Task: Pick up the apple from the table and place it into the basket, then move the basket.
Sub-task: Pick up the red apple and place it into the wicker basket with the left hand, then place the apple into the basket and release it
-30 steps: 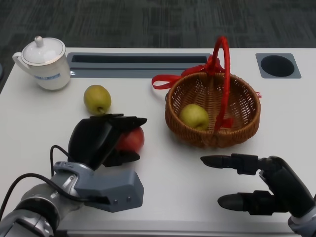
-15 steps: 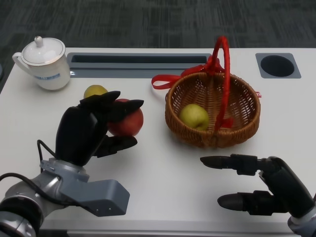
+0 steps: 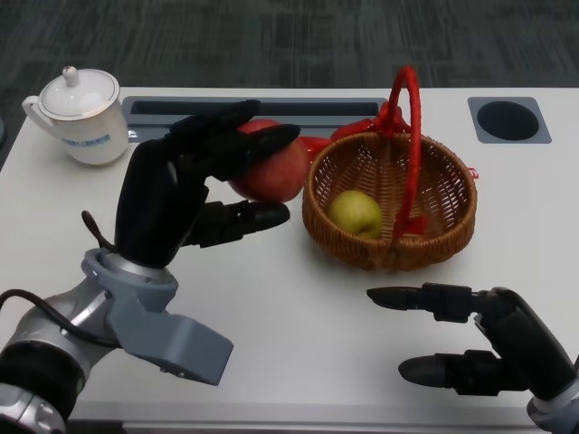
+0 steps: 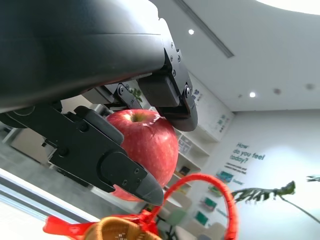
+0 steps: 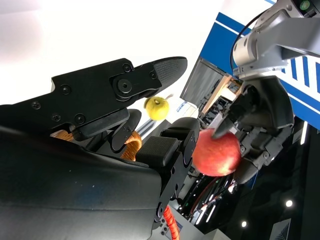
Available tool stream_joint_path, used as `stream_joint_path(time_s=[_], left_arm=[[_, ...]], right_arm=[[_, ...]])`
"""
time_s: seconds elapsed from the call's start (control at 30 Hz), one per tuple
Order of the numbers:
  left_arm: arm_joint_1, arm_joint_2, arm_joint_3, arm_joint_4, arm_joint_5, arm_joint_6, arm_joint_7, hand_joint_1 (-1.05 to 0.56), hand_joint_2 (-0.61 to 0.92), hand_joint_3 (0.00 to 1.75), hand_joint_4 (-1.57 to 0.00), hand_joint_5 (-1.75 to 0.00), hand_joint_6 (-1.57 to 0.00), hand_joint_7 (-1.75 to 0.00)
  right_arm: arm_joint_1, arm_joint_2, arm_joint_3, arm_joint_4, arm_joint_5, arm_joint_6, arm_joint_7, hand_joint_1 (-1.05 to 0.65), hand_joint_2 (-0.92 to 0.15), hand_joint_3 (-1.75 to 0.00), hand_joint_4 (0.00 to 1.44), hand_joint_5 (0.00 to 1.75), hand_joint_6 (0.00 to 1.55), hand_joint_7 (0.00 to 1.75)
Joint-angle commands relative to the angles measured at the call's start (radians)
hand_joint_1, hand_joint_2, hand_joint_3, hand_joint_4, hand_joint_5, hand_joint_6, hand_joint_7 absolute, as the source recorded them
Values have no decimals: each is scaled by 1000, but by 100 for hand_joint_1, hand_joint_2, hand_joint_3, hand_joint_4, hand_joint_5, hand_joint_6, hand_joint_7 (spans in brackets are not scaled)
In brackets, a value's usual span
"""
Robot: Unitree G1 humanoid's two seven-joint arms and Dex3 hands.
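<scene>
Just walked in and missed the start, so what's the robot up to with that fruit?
The robot's left hand holds a red apple in the air beside the wicker basket, not yet over its opening. The basket has a red handle and a yellow-green fruit inside. The right hand hovers open near the table's front edge, holding nothing. A white teapot stands at the far left.
</scene>
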Motion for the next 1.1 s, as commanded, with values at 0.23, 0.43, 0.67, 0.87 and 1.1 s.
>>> stream_joint_path(time_s=[0.23, 0.43, 0.67, 0.87, 1.1], left_arm=[[-108, -102, 51, 29, -87, -24, -169, -8, 79, 0, -122, -3, -111, -3], [-197, -189, 66, 191, -116, 15, -237, -11, 79, 1, -123, -2, -111, -1], [-273, -249, 73, 319, -128, 40, -276, -15, 84, 1, -123, -2, -109, 0], [-295, -284, 84, 388, -137, 87, -313, -15, 84, 0, -123, -1, -110, -1], [-291, -289, 82, 420, -146, 99, -373, -26, 81, 0, -89, 0, -82, 0]], right_arm=[[4, -6, -10, 4, -6, -10, -17, -63, -92, -4, 81, 0, 72, 0], [10, -6, -13, -3, -15, -9, -30, -63, -92, -3, 82, 0, 72, 0], [29, -7, -12, -29, -35, -4, -50, -63, -92, -4, 81, 0, 72, 0], [49, -17, -19, -52, -44, -8, -65, -63, -92, -4, 81, 0, 71, 0], [65, -23, -20, -74, -39, -5, -73, -63, -92, -5, 81, 0, 71, 0]])
